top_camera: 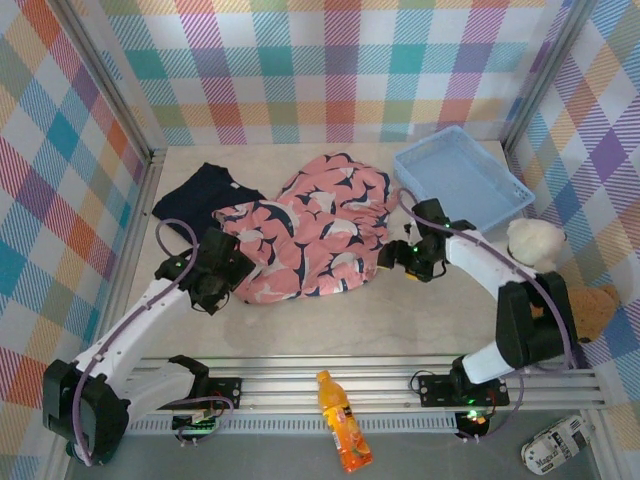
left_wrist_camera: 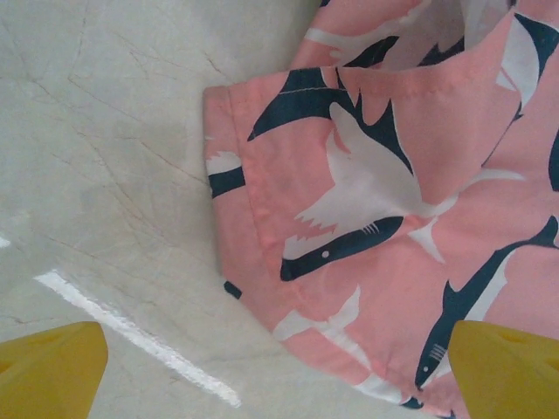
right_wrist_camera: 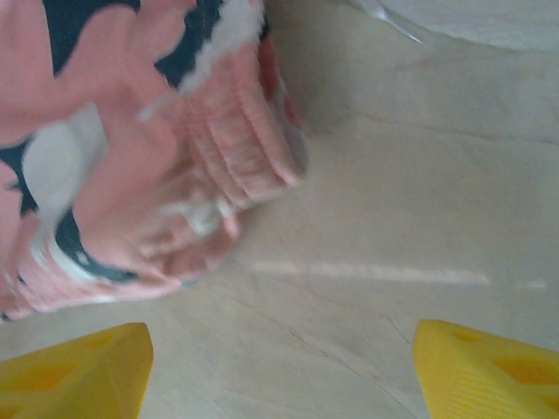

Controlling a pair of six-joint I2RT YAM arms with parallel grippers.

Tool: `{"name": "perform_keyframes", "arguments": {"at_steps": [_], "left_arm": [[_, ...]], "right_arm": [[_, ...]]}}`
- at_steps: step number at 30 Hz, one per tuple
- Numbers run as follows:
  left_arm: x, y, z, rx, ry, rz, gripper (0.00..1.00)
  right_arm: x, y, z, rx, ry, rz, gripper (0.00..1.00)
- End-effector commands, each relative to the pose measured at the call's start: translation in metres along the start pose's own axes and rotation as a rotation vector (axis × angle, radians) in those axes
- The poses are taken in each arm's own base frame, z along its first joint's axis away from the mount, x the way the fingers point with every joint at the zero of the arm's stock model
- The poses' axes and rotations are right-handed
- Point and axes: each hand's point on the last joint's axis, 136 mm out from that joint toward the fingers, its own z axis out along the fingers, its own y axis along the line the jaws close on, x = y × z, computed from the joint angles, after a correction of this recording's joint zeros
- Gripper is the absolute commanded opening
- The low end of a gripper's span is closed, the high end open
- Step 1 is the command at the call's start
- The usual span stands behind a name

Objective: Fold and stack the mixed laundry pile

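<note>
Matt woven cloth of the pink garment (left_wrist_camera: 376, 218), ribbed at one hem, meets a smooth, faintly veined worktop (left_wrist_camera: 105, 131); the fingers (right_wrist_camera: 489, 375) are matt yellow plastic.

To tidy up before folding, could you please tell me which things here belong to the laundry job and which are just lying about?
Job: pink shark-print garment; navy garment; blue basket.
Lying about: white teddy bear; brown teddy bear; orange bottle.

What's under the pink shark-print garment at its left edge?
The dark navy trousers stick out from beneath its upper-left edge; how far they run under the pink garment is hidden.
</note>
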Motion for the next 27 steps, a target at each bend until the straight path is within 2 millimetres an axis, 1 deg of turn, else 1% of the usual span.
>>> {"name": "perform_keyframes", "arguments": {"at_steps": [1, 5, 6, 8, 10, 11, 13, 14, 16, 17, 19, 21, 23, 25, 26, 27], "left_arm": [[0.002, 0.008, 0.015, -0.047, -0.007, -0.170, 1.00], [0.017, 0.020, 0.034, -0.077, 0.014, -0.363, 1.00], [0.019, 0.022, 0.038, -0.078, 0.014, -0.403, 1.00], [0.022, 0.025, 0.048, -0.084, 0.012, -0.453, 0.99], [0.020, 0.021, 0.058, -0.081, -0.002, -0.454, 0.96], [0.020, 0.019, 0.062, -0.091, -0.004, -0.481, 0.94], [0.019, 0.010, 0.070, -0.090, 0.002, -0.467, 0.90], [0.019, 0.006, 0.073, -0.095, 0.004, -0.435, 0.89], [0.017, 0.002, 0.078, -0.112, -0.003, -0.402, 0.87], [0.016, 0.001, 0.080, -0.117, -0.005, -0.396, 0.86], [0.016, -0.002, 0.084, -0.117, -0.004, -0.391, 0.84], [0.016, 0.000, 0.087, -0.128, -0.010, -0.384, 0.80], [0.015, 0.002, 0.091, -0.139, -0.023, -0.367, 0.69], [0.014, 0.003, 0.096, -0.150, -0.029, -0.346, 0.57], [0.015, 0.001, 0.099, -0.150, -0.025, -0.334, 0.50], [0.016, 0.000, 0.102, -0.156, -0.019, -0.316, 0.40]], "right_arm": [[-0.026, 0.028, 0.010, -0.105, -0.015, 0.156, 0.79], [-0.043, 0.043, 0.016, -0.140, -0.063, 0.274, 0.79], [-0.047, 0.044, 0.019, -0.136, -0.075, 0.299, 0.79], [-0.052, 0.037, 0.029, -0.105, -0.085, 0.349, 0.78], [-0.054, 0.031, 0.038, -0.082, -0.077, 0.377, 0.73], [-0.055, 0.030, 0.043, -0.084, -0.068, 0.387, 0.69], [-0.051, 0.028, 0.053, -0.085, -0.039, 0.411, 0.58], [-0.049, 0.026, 0.056, -0.081, -0.029, 0.424, 0.56], [-0.045, 0.025, 0.061, -0.087, -0.004, 0.450, 0.58], [-0.041, 0.027, 0.062, -0.095, 0.016, 0.459, 0.62], [-0.033, 0.024, 0.056, -0.072, 0.035, 0.458, 0.73], [-0.026, 0.017, 0.047, -0.048, 0.009, 0.451, 0.78], [-0.022, 0.008, 0.046, -0.036, -0.015, 0.461, 0.78], [-0.022, 0.012, 0.056, -0.073, 0.005, 0.468, 0.74], [-0.022, 0.016, 0.062, -0.097, 0.033, 0.471, 0.70], [-0.023, 0.020, 0.067, -0.109, 0.047, 0.466, 0.62]]}}
